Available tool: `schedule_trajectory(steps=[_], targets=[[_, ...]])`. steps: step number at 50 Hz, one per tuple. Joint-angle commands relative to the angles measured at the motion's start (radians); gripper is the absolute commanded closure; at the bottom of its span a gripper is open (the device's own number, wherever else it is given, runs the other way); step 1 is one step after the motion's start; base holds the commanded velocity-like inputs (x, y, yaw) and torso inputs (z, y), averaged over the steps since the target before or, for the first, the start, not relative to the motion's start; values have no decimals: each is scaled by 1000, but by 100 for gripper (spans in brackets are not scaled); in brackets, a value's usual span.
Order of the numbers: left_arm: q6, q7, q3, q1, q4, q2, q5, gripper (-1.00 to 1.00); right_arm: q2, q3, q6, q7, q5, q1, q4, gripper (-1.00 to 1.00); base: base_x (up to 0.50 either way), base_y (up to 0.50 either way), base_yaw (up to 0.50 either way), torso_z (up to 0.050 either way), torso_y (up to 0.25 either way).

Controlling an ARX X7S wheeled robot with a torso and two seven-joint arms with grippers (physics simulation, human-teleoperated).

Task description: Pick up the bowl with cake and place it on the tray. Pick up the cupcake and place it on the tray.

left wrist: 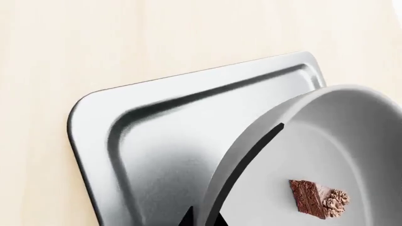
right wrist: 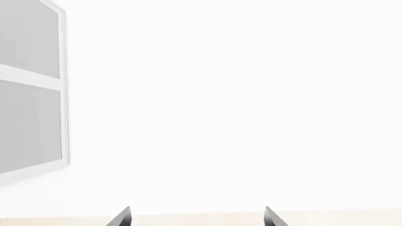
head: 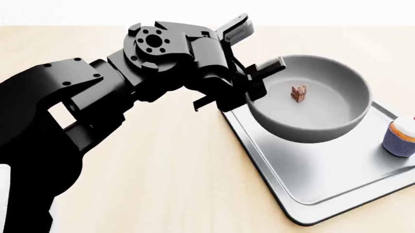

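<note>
My left gripper (head: 261, 76) is shut on the left rim of the wide grey bowl (head: 311, 119), one finger inside and one outside. In the left wrist view the gripper (left wrist: 204, 219) pinches the bowl (left wrist: 358, 136) at its wall. The bowl hangs tilted over the far left part of the silver tray (head: 337, 177), which fills much of the wrist view (left wrist: 157, 141). The small brown cake (head: 299, 93) lies inside the bowl (left wrist: 317, 197). The cupcake (head: 402, 136), with white frosting and a purple wrapper, stands on the tray's right side, cut by the picture's edge. My right gripper (right wrist: 196, 217) is open and empty.
The tray lies on a pale wooden table (head: 162, 170). My left arm (head: 97, 102) reaches across the table's left half. The right wrist view faces a white wall with a framed window (right wrist: 31, 94); only a strip of table shows below.
</note>
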Motion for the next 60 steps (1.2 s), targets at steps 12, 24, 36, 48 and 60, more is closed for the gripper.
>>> schedule_trajectory(steps=[12, 24, 36, 48, 60], targets=[[63, -20, -30, 29, 57, 0, 24, 100, -15, -3, -2, -4, -5, -6, -4, -100, 0, 0, 0, 0, 0], [75, -21, -28, 38, 71, 0, 30, 100, -21, -4, -3, -4, -6, -8, -7, -100, 0, 0, 0, 0, 1], [82, -28, -25, 48, 70, 0, 50, 100, -21, -1, -6, -7, -4, -9, -8, -100, 0, 0, 0, 0, 0], [82, -22, -28, 55, 72, 0, 63, 100, -19, 2, -7, -8, -3, -9, -8, -100, 0, 0, 0, 0, 1], [79, -9, -28, 63, 75, 0, 71, -100, -23, 2, -8, -7, -2, -8, -9, -100, 0, 0, 0, 0, 0]])
